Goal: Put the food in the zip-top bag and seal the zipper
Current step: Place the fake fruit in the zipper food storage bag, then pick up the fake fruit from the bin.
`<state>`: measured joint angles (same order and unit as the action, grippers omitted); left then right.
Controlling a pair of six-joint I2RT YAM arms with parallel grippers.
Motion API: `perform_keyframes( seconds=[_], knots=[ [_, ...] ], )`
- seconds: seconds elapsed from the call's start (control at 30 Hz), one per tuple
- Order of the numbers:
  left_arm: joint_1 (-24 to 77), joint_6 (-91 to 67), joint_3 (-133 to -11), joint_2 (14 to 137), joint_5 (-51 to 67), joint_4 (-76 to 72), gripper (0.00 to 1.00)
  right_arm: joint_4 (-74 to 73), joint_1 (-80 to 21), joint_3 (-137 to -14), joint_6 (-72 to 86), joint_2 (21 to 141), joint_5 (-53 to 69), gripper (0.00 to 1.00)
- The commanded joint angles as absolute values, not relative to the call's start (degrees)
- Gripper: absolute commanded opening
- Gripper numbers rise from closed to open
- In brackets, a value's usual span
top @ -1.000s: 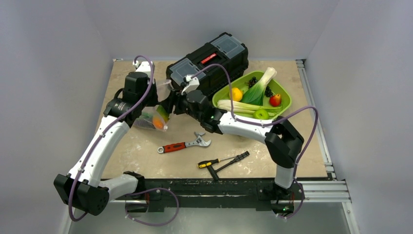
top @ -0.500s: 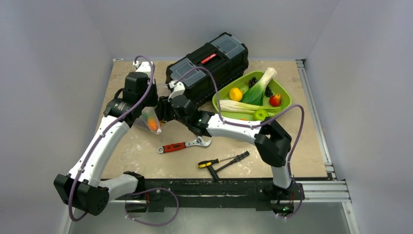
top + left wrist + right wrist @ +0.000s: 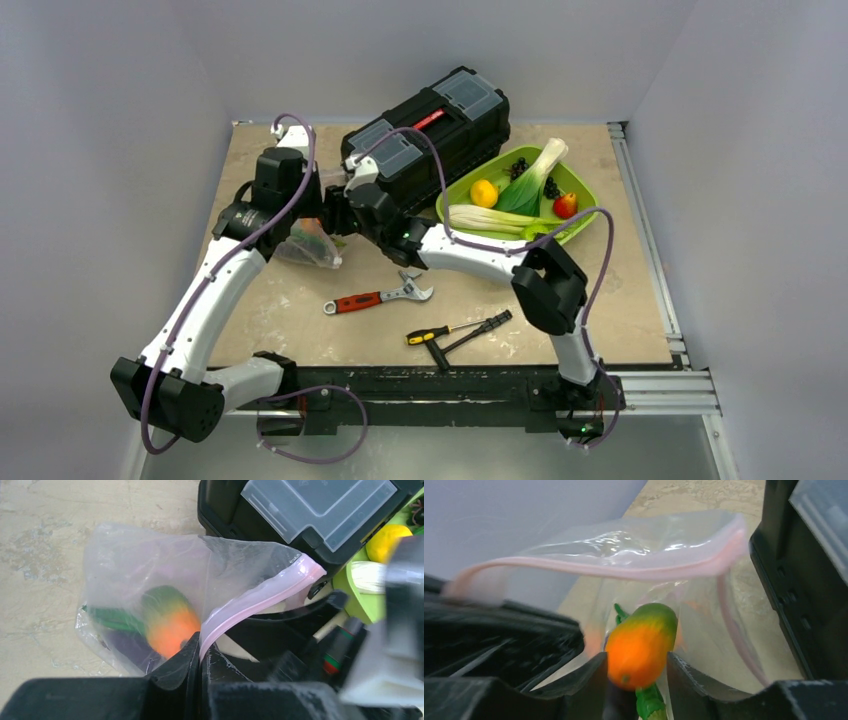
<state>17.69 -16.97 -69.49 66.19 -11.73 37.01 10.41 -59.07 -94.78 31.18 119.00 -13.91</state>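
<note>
The clear zip-top bag [image 3: 303, 248] [image 3: 130, 565] hangs at mid-left, and my left gripper [image 3: 200, 652] [image 3: 320, 214] is shut on its pink zipper [image 3: 260, 597] [image 3: 614, 570]. The mouth gapes open. My right gripper [image 3: 636, 662] [image 3: 337, 213] reaches into it. Its fingers are just short of an orange-green fruit [image 3: 641, 645] [image 3: 170, 625] inside the bag. A slim green pod [image 3: 649, 702] [image 3: 112, 619] and a dark purple piece [image 3: 127, 647] lie in the bag too. More food sits in the lime-green tray [image 3: 590, 205]: a yellow-orange fruit [image 3: 484, 192], a red fruit [image 3: 566, 204] and black grapes [image 3: 518, 166].
A black toolbox [image 3: 430, 135] stands right behind the bag and both grippers. A red-handled wrench [image 3: 378, 297] and two crossed screwdrivers [image 3: 460, 330] lie on the table in front. Leek-like stalks [image 3: 500, 220] cross the tray.
My right gripper has slid left, up to the bag's mouth beside the left gripper, and its jaws have narrowed. The bag has bunched up slightly. The left arm has stayed put.
</note>
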Motion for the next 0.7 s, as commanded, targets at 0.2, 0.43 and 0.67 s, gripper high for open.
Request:
perform_keyframes(
  seconds=[0.2, 0.43, 0.67],
  knots=[
    [18.0, -17.7, -69.5, 65.4, -10.9, 35.0, 0.0, 11.9, -58.7, -83.8, 27.7, 100.3, -14.4, 0.57],
    [18.0, -17.5, -69.6, 65.4, -11.4, 35.2, 0.0, 9.0, -57.5, -70.6, 23.0, 86.2, -21.1, 0.58],
    [18.0, -17.6, -69.7, 65.7, -10.8, 35.3, 0.0, 5.4, -44.6, -54.3, 29.3, 73.2, -24.5, 0.58]
  ],
)
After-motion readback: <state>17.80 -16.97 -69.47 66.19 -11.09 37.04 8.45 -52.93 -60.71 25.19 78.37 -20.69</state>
